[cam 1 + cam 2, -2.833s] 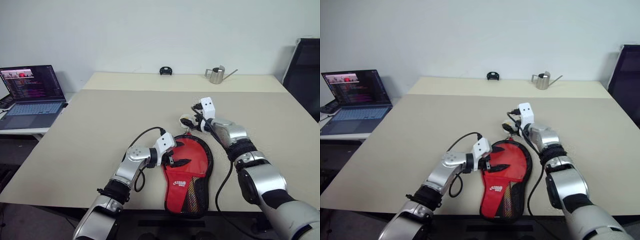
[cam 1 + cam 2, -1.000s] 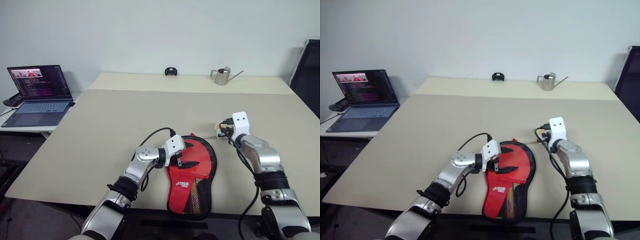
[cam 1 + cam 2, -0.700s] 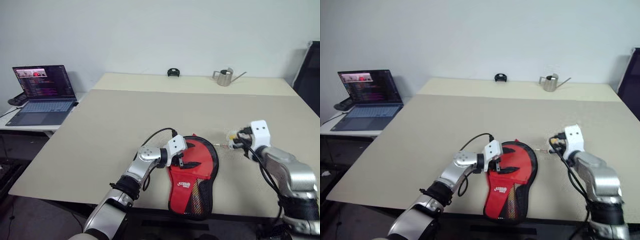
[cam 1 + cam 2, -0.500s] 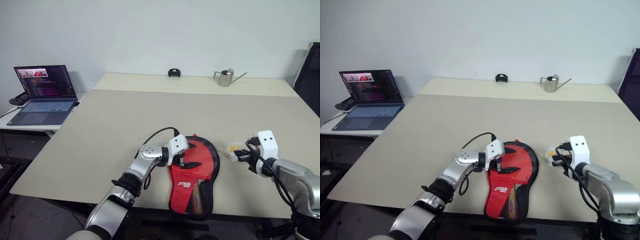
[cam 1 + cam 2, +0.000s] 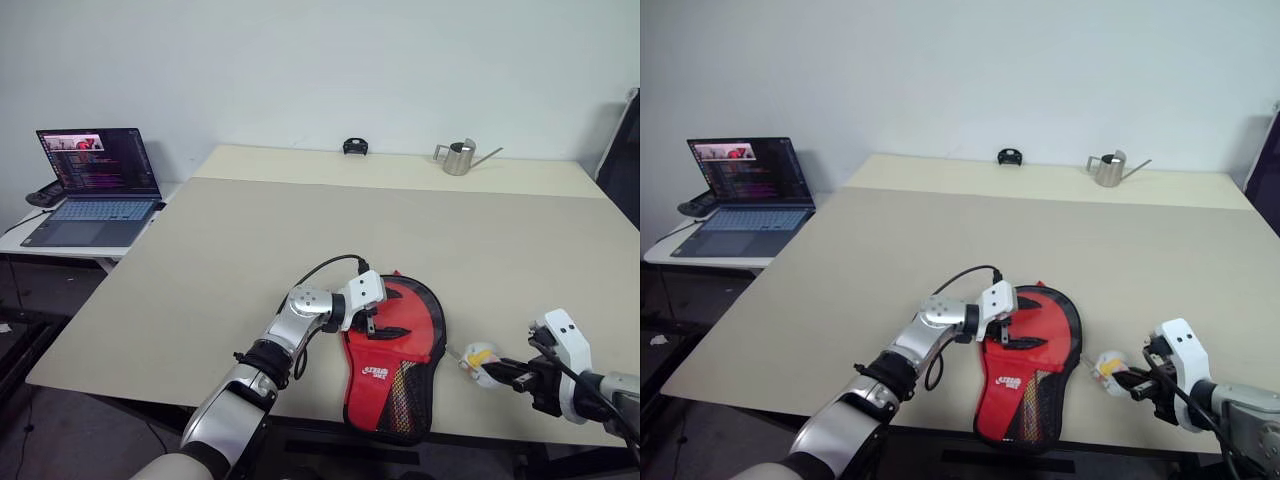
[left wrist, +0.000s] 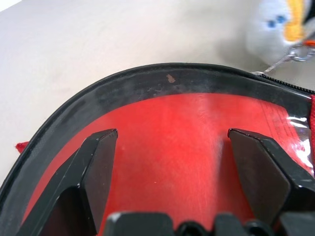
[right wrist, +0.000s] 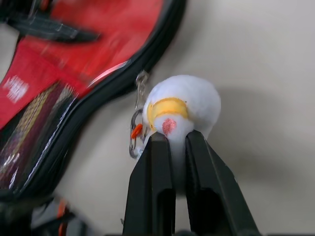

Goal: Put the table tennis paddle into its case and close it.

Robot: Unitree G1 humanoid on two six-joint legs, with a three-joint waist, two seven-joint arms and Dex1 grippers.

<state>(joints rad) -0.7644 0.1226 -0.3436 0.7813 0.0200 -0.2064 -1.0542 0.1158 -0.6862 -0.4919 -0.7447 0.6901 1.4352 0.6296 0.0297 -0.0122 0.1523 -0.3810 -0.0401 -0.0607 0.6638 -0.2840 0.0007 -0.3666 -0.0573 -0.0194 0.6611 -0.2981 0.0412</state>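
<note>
Beige tabletop fills the scene under a pale wall. Nearest the front edge, the right gripper is pressed together on the white pull charm, just beside the case and joined to its zip by a small chain. The case lies flat near that edge, red side up. The left gripper rests on its round part, fingers spread wide over the red surface. Farther back stand a metal watering can and a small black object; a laptop sits on a side table.
</note>
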